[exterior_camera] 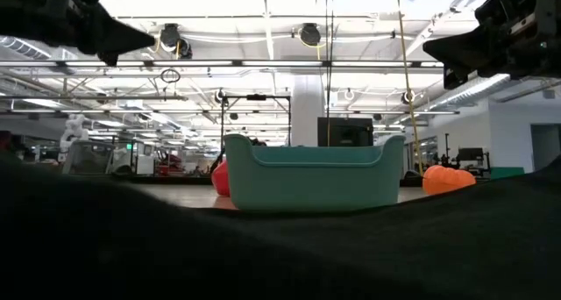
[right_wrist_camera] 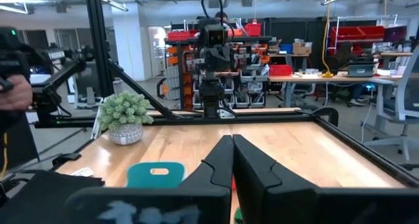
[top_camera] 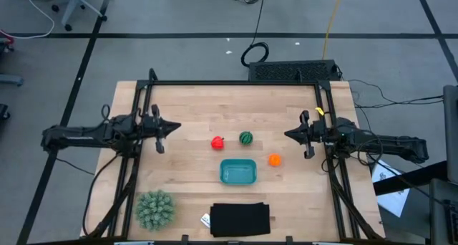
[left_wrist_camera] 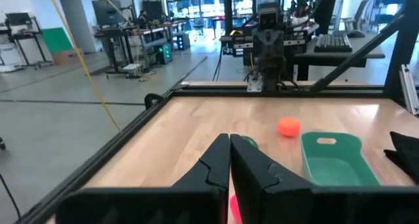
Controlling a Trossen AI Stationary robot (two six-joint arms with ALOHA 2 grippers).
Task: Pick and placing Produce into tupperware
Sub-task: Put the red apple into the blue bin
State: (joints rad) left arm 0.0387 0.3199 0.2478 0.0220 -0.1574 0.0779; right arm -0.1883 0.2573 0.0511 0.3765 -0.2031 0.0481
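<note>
Three small produce pieces rest on the wooden table: a red one (top_camera: 217, 142), a dark green striped one (top_camera: 246, 138) and an orange one (top_camera: 274, 160). The teal tub (top_camera: 237, 171) sits just nearer than them, upright and empty, as the left wrist view shows (left_wrist_camera: 335, 160). In the low view the tub (exterior_camera: 308, 172) stands between the red piece (exterior_camera: 219, 177) and the orange piece (exterior_camera: 447, 178). My left gripper (top_camera: 177, 127) hovers shut at the table's left side, above the surface. My right gripper (top_camera: 288, 134) hovers shut at the right side. Both point toward the table's middle.
A spiky pale-green potted plant sits at the near left corner. A flat black rectangular object (top_camera: 240, 219) lies along the near edge, with a small white tag (top_camera: 205, 220) beside it. A black metal frame (top_camera: 236, 83) borders the table. Bare wood lies around the produce.
</note>
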